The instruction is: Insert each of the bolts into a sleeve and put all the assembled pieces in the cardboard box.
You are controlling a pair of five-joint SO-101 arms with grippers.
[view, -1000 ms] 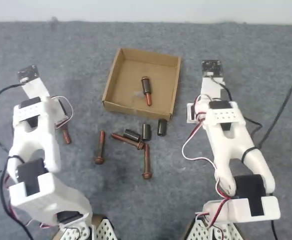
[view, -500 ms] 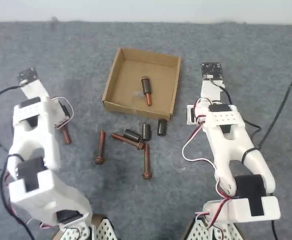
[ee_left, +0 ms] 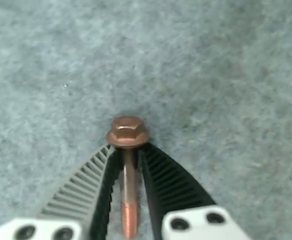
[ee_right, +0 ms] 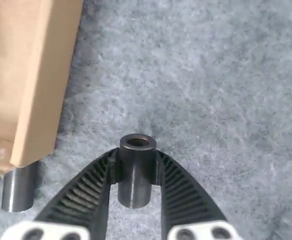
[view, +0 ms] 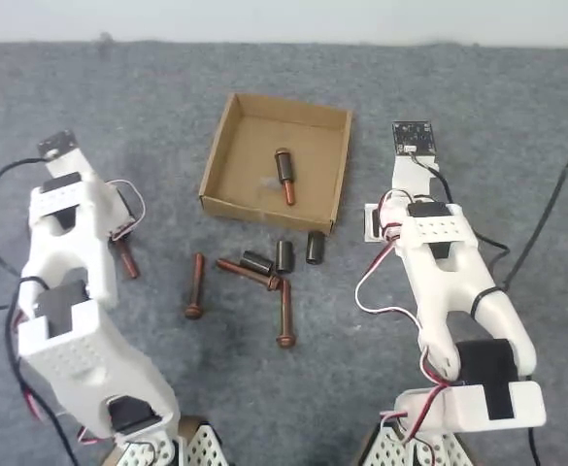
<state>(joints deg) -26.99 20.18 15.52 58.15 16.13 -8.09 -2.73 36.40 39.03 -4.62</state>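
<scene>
Left pincer (ee_left: 127, 150) clenched on a copper bolt (ee_left: 129, 175), ribbed fingers (ee_left: 160, 180) pressed to both sides of the shank, hex head just past the fingertips and low over the grey tabletop (ee_left: 225, 75); contact with the surface impossible to tell. Right pincer (ee_right: 137, 159) clamped around a dark sleeve (ee_right: 136, 175), open bore turned up toward the wrist camera, lower end close to the tabletop. Just beside that grasp, a corner of the cardboard box (ee_right: 41, 80), with a second sleeve (ee_right: 18, 192) lying near the box's outer wall. Seen from the high view: box between the two arms, toward the far side, with one assembled piece (view: 285, 175) lying on its floor, copper bolt through dark sleeve. In front of the box's near wall, beside the second sleeve, a middle sleeve (view: 284, 255) and a tilted sleeve (view: 256, 261), all three close together. Touching the tilted sleeve, a slanted bolt (view: 240, 269). Next to the slanted bolt's head, the tip of a nearer bolt (view: 284, 313), head pointing toward the arm bases. Farther toward the left arm, apart from the cluster, a lone bolt (view: 196, 286), head likewise toward the bases.
</scene>
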